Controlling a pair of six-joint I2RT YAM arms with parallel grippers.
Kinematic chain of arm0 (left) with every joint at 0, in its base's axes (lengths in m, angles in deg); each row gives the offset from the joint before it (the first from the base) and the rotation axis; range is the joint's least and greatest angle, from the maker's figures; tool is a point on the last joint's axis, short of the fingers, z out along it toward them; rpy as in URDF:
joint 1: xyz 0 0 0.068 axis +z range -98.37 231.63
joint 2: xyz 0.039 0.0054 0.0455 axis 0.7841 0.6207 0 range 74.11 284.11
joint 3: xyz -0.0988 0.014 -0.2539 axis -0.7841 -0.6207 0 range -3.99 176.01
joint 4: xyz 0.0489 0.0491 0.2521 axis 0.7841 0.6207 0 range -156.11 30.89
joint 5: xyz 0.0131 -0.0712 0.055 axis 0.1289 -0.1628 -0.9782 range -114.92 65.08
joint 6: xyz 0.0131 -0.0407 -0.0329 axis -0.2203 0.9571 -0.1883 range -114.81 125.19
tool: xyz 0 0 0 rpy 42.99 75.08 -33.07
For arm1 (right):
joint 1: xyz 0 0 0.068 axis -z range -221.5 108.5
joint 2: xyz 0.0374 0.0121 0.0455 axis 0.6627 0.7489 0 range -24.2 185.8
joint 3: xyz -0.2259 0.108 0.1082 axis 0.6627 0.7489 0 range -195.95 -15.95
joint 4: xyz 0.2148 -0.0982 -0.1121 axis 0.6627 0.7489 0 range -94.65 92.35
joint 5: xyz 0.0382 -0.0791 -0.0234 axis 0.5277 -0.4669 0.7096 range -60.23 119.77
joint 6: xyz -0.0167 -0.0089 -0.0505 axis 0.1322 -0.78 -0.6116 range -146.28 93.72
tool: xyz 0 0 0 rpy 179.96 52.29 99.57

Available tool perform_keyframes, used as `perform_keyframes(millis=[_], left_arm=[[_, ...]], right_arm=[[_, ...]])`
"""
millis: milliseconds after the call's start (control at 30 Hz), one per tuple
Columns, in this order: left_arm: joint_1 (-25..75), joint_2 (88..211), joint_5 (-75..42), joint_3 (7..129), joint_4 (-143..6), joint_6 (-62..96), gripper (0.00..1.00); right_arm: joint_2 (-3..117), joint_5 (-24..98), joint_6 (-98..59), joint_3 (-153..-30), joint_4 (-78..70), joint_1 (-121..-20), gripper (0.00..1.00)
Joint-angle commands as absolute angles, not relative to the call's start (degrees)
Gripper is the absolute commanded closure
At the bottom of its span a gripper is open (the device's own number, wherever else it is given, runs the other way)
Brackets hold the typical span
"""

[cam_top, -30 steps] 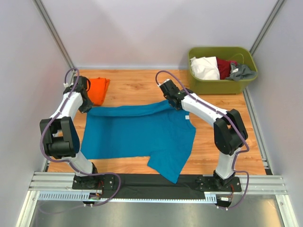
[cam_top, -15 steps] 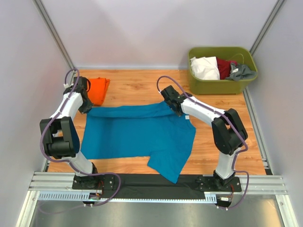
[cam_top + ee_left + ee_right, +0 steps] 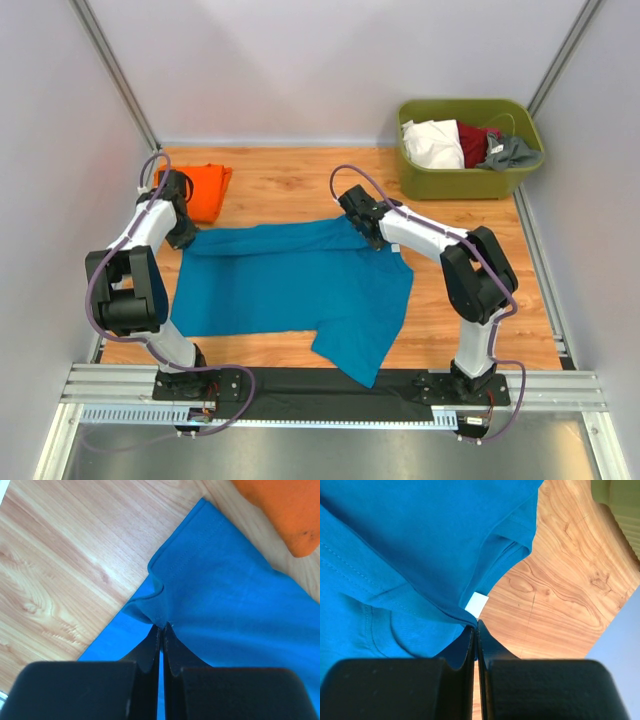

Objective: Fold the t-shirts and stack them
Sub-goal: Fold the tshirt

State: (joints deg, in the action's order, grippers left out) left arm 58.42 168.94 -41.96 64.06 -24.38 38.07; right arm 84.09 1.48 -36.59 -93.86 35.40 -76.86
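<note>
The blue shirt [image 3: 300,285] lies spread across the middle of the wooden counter [image 3: 285,185], with one sleeve trailing toward 5 o'clock. The left pincer [image 3: 161,628] is squeezed almost closed, holding a small fold of the shirt's far-left corner between its fingers, at about 10 o'clock on the cloth. The right pincer [image 3: 475,626] is likewise narrowed onto blue cloth by the collar, just beside a white label [image 3: 477,604], at about 1 o'clock on the shirt. The orange shirt [image 3: 207,190] sits folded at 10 o'clock on the counter, near the blue corner. A green tub [image 3: 465,183] holding clothes [image 3: 435,143] stands at 2 o'clock.
</note>
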Motion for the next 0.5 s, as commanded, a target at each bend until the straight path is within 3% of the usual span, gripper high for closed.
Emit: perform_keyframes(millis=[0, 67, 133, 200, 233, 300, 333, 367, 433, 467], left_arm=[[58.84, 167.10, -42.67, 63.16, -24.89, 37.97, 1.00], [58.84, 167.45, -42.58, 63.07, -24.89, 38.06, 0.99], [58.84, 167.80, -42.41, 62.90, -25.07, 38.06, 0.91], [58.84, 167.89, -42.23, 62.99, -25.07, 37.88, 0.76], [58.75, 167.63, -41.89, 63.07, -24.98, 37.79, 0.67], [58.93, 167.10, -41.27, 63.69, -24.72, 37.53, 0.57], [58.93, 166.40, -40.92, 64.21, -23.85, 37.36, 0.51], [58.93, 165.87, -40.57, 65.17, -23.31, 37.27, 0.39], [58.93, 163.94, -39.95, 66.23, -21.65, 36.65, 0.28], [58.84, 163.24, -39.34, 67.28, -20.94, 36.48, 0.20]], right_arm=[[84.08, 1.82, -36.39, -93.47, 33.84, -76.92, 1.00], [84.44, 1.74, -36.48, -93.56, 33.84, -76.92, 1.00], [84.61, 2.00, -36.48, -93.82, 34.11, -76.84, 1.00], [84.53, 2.35, -36.56, -94.35, 34.63, -76.84, 0.99], [84.26, 3.22, -36.39, -94.61, 34.90, -76.84, 0.92], [82.95, 5.15, -36.21, -95.75, 36.03, -76.57, 0.82], [82.33, 7.43, -35.95, -96.19, 36.39, -76.48, 0.67], [81.54, 8.41, -35.69, -96.63, 36.65, -76.22, 0.60], [78.91, 11.99, -34.55, -98.21, 37.79, -75.78, 0.41], [78.03, 13.15, -34.02, -99.17, 38.41, -75.43, 0.36]])
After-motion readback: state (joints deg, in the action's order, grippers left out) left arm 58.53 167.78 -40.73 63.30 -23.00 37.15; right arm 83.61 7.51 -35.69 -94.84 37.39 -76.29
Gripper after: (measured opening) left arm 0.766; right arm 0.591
